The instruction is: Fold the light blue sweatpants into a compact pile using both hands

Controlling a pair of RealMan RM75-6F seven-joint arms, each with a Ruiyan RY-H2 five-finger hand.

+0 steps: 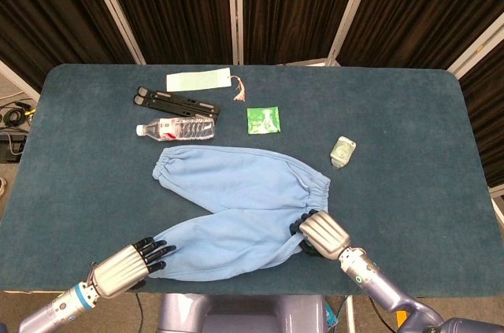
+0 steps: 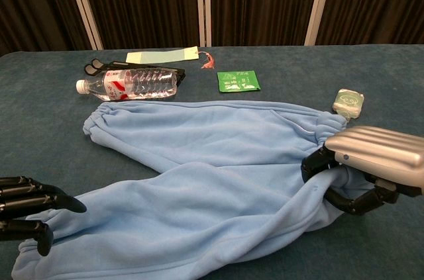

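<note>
The light blue sweatpants [image 1: 236,199] [image 2: 199,174] lie spread on the dark blue table, waistband to the right and both legs pointing left. My right hand [image 1: 320,233] [image 2: 361,167] grips the near corner of the waistband, and the fabric is bunched under its curled fingers. My left hand [image 1: 130,264] [image 2: 26,210] lies at the near leg's cuff [image 1: 157,266] with its fingers apart. Its fingertips reach over the cuff edge, and no cloth is gripped between them.
Behind the pants lie a water bottle [image 1: 177,128] [image 2: 129,84], a black folding stand [image 1: 175,101], a pale green tag [image 1: 197,79], a green packet [image 1: 263,120] [image 2: 238,81] and a small pale package [image 1: 342,151] [image 2: 348,102]. The table's front edge runs just below both hands.
</note>
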